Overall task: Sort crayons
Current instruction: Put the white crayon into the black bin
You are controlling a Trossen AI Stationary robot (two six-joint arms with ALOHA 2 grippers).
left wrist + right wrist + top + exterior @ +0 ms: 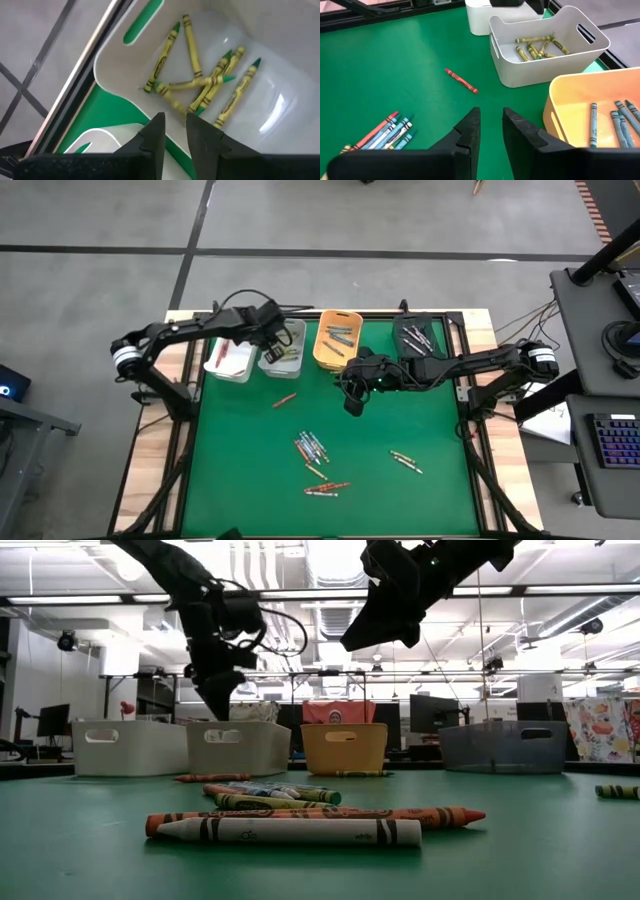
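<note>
We see a green-topped table (pixel 240 470) carrying four plastic bins (pixel 337 340) along its far edge, loose paper-wrapped crayons (pixel 312 448) scattered nearer than them.

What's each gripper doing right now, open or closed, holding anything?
Left gripper: open, empty, above the grey plastic bin.
Right gripper: open, empty, above the green table mat.

A: What's up front?
B: White crayon (pixel 290 831) lying flat on the green mat (pixel 520 850), orange one (pixel 440 815) touching behind it — more crayons (pixel 275 793) piled farther back.

A: Bins?
B: Four in a row at the rear: white bin (pixel 130 748), grey bin (pixel 238 748), orange bin (pixel 343 747), dark bin (pixel 503 747).

A: Arms?
B: Left gripper (pixel 217 690) hangs above the grey bin — right gripper (pixel 378 632) higher, nr the orange bin, both mid-air.
</note>
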